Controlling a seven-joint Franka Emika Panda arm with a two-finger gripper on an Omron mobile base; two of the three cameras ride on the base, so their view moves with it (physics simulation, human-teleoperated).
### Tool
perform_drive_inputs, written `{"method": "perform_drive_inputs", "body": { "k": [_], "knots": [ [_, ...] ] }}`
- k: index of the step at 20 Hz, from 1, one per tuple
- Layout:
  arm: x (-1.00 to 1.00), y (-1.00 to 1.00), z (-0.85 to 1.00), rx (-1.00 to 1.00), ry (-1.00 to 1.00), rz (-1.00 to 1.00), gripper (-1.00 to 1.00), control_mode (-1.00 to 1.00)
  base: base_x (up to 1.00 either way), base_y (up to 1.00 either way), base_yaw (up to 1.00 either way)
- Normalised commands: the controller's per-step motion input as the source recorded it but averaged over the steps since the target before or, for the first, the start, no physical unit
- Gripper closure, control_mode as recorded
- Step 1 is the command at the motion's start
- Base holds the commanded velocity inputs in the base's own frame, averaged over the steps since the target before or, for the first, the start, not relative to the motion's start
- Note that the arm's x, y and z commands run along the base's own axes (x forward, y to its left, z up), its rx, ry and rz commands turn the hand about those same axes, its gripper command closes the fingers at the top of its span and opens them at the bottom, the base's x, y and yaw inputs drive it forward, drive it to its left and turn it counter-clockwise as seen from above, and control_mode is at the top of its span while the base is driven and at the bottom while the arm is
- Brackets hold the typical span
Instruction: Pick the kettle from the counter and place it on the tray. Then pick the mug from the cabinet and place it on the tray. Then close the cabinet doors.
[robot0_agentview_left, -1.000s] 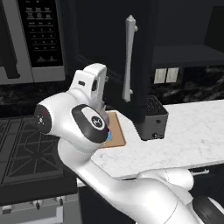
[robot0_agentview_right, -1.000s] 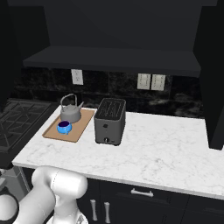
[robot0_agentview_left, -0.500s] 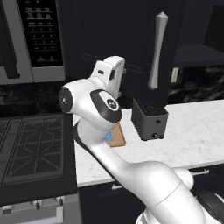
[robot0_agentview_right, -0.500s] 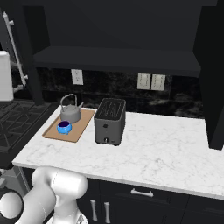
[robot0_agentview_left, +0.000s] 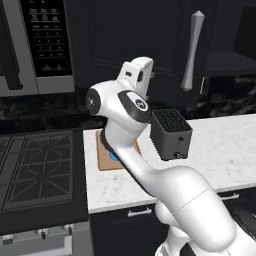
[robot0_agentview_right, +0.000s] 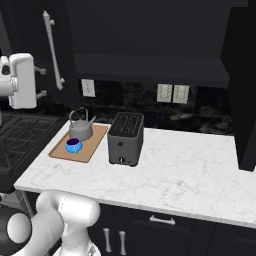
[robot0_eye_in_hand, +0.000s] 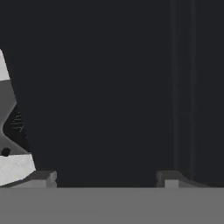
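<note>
Since a second ago the left door's handle has swung across both base views and the hand has risen with it, so I judge the door-closing step is under way. Nearest me, the counter (robot0_agentview_right: 200, 175) carries the tray (robot0_agentview_right: 92, 149) at its left end, beside the toaster (robot0_agentview_right: 126, 138). On the tray the kettle (robot0_agentview_right: 81, 127) stands upright with the mug (robot0_agentview_right: 73, 145) just in front of it, so I count both placements as finished.

Farther back and higher, the gripper (robot0_eye_in_hand: 105, 179) faces a flat black panel. Its fingertips (robot0_eye_in_hand: 41, 178) stand wide apart with nothing between them. My arm rises from the base, bends over the tray and reaches up so the hand sits against the left cabinet door (robot0_agentview_left: 145, 45) near its silver handle (robot0_agentview_left: 192, 50).

In the right base view this door (robot0_agentview_right: 35, 55) still stands well open. On the far right the other door (robot0_agentview_right: 242, 85) stands out edge-on, still open. Next I need to finish this push, then carry the hand right and press that panel closed.
</note>
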Motion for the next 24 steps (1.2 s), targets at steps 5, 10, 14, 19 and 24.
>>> {"method": "perform_drive_inputs", "body": {
  "k": [5,10,14,19,24],
  "knots": [
    [0.66,-0.69,0.0,0.08,0.0,0.06,-1.0,-1.0,0.0,0.0,0.0],
    [0.6,-0.7,-0.02,0.11,0.0,0.23,-1.0,-1.0,0.0,0.0,0.0],
    [0.53,-0.69,-0.07,0.07,0.0,0.3,-1.0,-1.0,0.0,0.0,0.0],
    [0.53,-0.67,-0.04,0.08,0.0,0.3,-1.0,-1.0,0.0,0.0,0.0],
    [0.49,-0.58,-0.03,0.07,0.0,0.28,-1.0,-1.0,0.0,0.0,0.0]
  ]
}}
